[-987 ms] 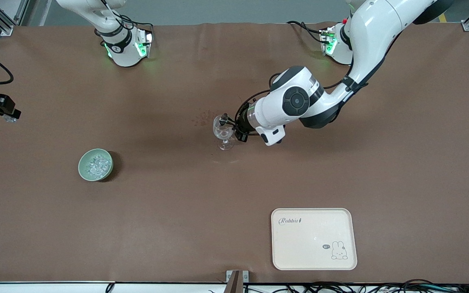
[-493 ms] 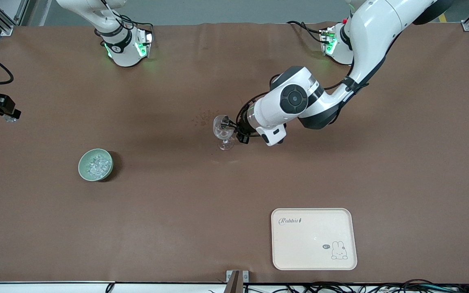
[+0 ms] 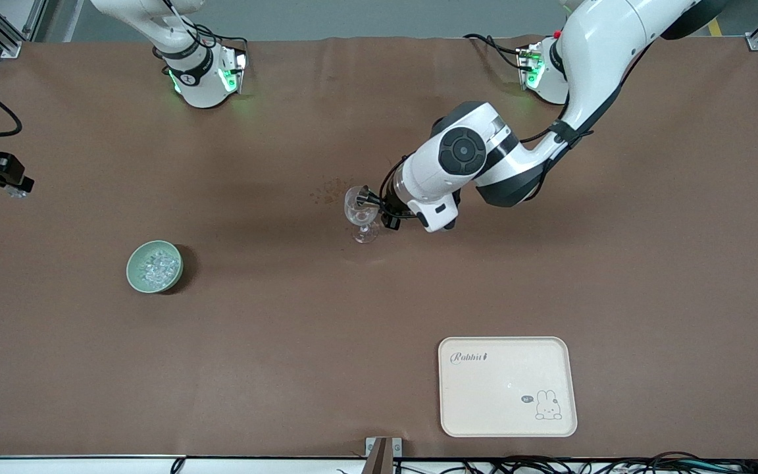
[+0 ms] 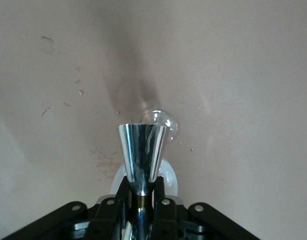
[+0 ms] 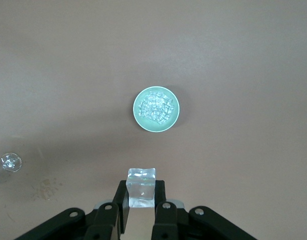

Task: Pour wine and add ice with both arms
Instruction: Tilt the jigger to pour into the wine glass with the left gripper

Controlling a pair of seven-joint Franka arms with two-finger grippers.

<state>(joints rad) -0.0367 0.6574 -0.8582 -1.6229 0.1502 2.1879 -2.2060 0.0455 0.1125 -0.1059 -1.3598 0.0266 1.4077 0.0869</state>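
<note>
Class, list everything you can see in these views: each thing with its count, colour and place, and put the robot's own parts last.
Stemmed glass: one, clear, mid-table.
Metal cup: one, silver, cone-shaped, held over the stemmed glass.
Bowl: one, pale green, toward the right arm's end of the table.
Ice: many clear lumps in the bowl; one ice cube held in the air.
Tray: one, cream with a rabbit drawing, nearest the front camera.
Left end effector: black, shut on the metal cup.
Right end effector: black, shut on the ice cube, above the table.
</note>
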